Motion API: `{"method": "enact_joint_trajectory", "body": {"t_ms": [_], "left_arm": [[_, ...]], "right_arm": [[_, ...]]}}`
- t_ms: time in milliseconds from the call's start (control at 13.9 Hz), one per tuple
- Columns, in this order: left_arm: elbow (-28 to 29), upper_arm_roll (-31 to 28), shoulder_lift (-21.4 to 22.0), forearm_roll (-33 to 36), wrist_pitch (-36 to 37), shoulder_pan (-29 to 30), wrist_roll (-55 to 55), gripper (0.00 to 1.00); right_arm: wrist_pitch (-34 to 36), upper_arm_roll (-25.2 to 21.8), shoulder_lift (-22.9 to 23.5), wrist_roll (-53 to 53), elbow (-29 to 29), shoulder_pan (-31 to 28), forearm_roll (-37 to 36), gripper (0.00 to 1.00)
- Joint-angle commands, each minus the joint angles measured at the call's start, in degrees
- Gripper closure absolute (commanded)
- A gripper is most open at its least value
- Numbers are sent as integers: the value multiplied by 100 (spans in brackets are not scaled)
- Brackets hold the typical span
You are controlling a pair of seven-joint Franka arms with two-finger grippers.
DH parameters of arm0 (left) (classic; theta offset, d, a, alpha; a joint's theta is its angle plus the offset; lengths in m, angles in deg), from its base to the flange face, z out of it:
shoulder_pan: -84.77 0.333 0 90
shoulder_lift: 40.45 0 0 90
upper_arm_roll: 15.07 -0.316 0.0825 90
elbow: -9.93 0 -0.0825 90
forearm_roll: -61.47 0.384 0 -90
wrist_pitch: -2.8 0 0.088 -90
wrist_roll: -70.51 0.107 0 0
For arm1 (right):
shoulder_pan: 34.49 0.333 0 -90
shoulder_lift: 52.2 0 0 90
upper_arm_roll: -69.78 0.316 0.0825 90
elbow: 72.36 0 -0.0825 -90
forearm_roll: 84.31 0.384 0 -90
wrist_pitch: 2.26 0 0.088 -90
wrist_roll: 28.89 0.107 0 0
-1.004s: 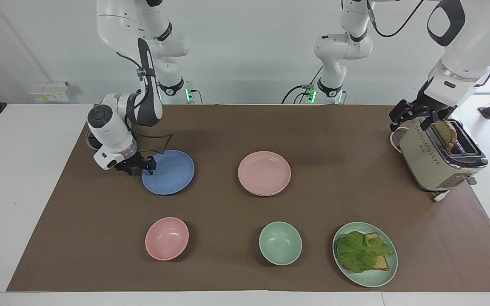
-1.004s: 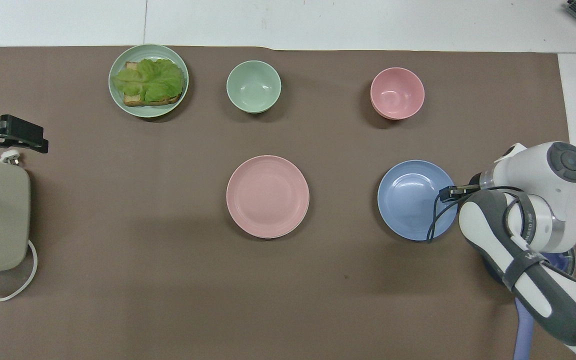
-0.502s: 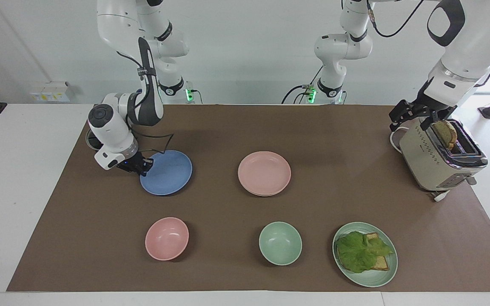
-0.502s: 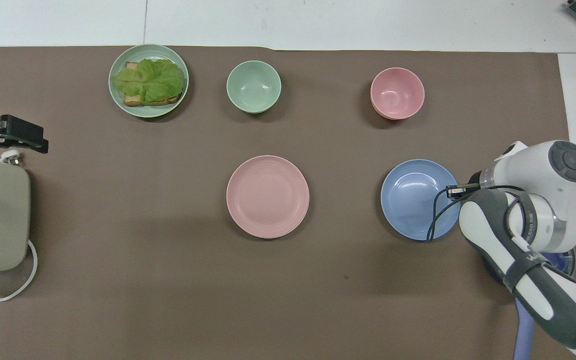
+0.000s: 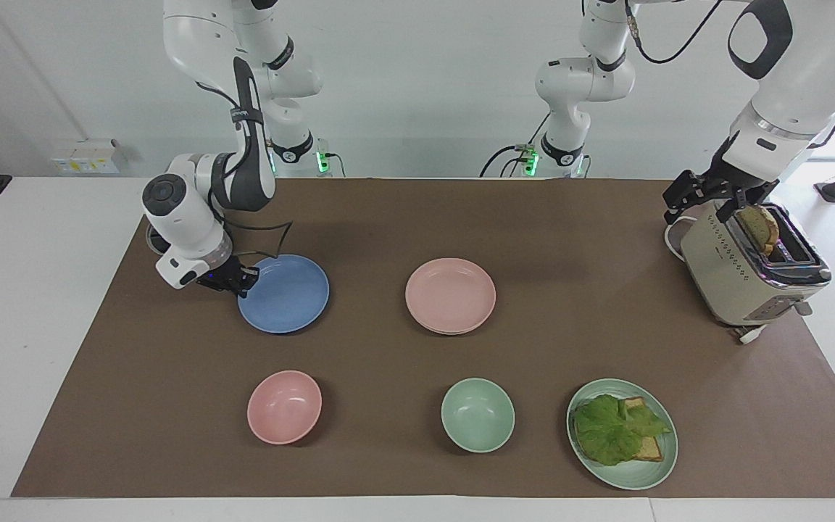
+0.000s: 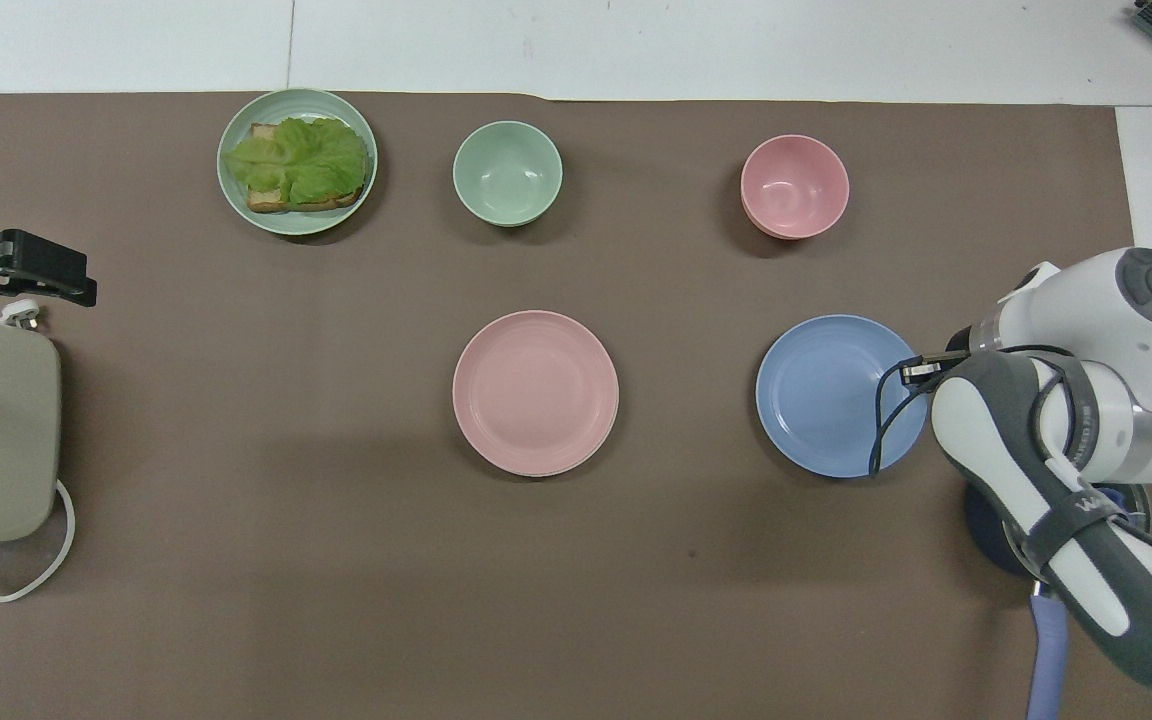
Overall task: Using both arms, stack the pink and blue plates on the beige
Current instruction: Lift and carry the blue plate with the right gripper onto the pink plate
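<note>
- Step in hand: picking up the blue plate; the right gripper is low at the plate's rim on the side toward the right arm's end of the table, its fingers clenched on that rim.
- The blue plate lies on the brown mat toward the right arm's end, level with the pink plate and well apart from it; whether the gripped rim is off the mat I cannot tell.
- The pink plate sits mid-table; I judge the beige plate lies under it, so the pink half of the stack looks done and the blue half is left.
- Next move, as I judge it: lift the blue plate clear, keep it level, carry it toward mid-table and set it centred on the pink plate; a rim grip on a shallow plate may let it droop or slip.
- The left gripper waits over the toaster at the left arm's end, fingers released and holding nothing, just beside a slice of bread that stands in the slot.
- The facing view shows how low the right gripper is, a second pale rim under the pink plate's edge and the bread in the toaster; the overhead view shows none of these plainly.
- The overhead view shows the spacing between the two plates squarely, and the right arm's wrist covering part of the blue plate's rim.
</note>
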State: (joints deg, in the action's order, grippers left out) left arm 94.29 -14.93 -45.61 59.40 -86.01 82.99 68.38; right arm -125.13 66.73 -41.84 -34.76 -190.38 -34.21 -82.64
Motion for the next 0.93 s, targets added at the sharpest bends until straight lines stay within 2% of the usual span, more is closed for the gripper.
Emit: {"method": "enact_joint_trajectory", "body": {"t_ms": [0, 358, 574, 860], "left_arm": [[1, 47, 50, 57, 110, 72, 46, 0], [1, 47, 50, 57, 110, 72, 46, 0], [1, 47, 50, 57, 110, 72, 46, 0], [-8, 47, 50, 57, 110, 72, 46, 0]], "right_arm": [[770, 181, -121, -143, 699, -27, 114, 100], [1256, 664, -139, -73, 1501, -27, 184, 100], [1142, 867, -139, 24, 1510, -27, 684, 100], [809, 1332, -130, 707, 1493, 86, 755, 100]]}}
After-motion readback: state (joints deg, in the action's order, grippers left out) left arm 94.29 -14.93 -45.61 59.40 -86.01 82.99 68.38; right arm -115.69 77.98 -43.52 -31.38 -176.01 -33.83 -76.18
